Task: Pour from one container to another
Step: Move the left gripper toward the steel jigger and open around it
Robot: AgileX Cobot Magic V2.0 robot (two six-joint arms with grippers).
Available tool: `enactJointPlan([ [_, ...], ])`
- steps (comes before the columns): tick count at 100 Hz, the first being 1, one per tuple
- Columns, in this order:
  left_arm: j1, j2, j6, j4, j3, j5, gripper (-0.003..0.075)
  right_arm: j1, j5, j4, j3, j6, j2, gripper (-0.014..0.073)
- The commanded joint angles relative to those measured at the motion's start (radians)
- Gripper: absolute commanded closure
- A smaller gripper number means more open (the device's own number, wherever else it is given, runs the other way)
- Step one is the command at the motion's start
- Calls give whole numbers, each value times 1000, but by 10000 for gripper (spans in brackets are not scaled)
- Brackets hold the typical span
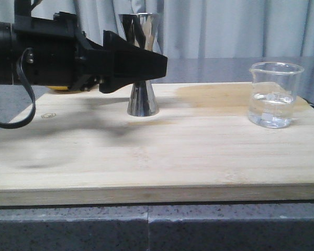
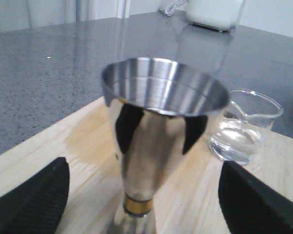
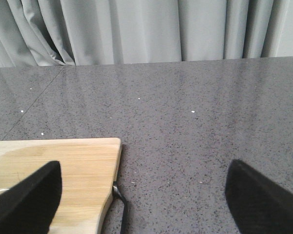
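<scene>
Standing upright on the right side of the wooden board [image 1: 162, 151], the clear glass beaker [image 1: 275, 95] holds a little clear liquid and nothing touches it. The steel jigger [image 1: 142, 99], with a gold band at its waist, stands upright near the board's back edge, well apart from the beaker. The left hand [image 1: 159, 64] reaches in level with the jigger's waist, its fingers [image 2: 31, 202] spread wide on either side without touching it. The right hand [image 3: 141, 204] is also wide open and empty, above the grey surface [image 3: 195, 136] beside the board's corner.
</scene>
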Motion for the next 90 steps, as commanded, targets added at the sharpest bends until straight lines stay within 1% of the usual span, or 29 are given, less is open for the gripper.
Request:
enactJointPlan([
  [1, 3, -31, -18, -14, -25, -74, 163, 0, -90, -5, -33, -2, 12, -24],
  [20, 3, -31, -18, 14, -25, -64, 247, 0, -97, -5, -33, -2, 12, -24],
  [31, 3, -31, -18, 24, -25, -64, 281, 0, -97, -5, -33, -2, 12, -24],
  [51, 3, -31, -18, 24, -25, -64, 283, 0, -99, -5, -33, -2, 12, -24],
  [69, 3, -29, -18, 11, -25, -62, 323, 0, -101, -5, -33, -2, 12, -24],
  [90, 3, 5, -18, 4, -28, -93, 323, 0, -104, -5, -33, -2, 12, -24],
])
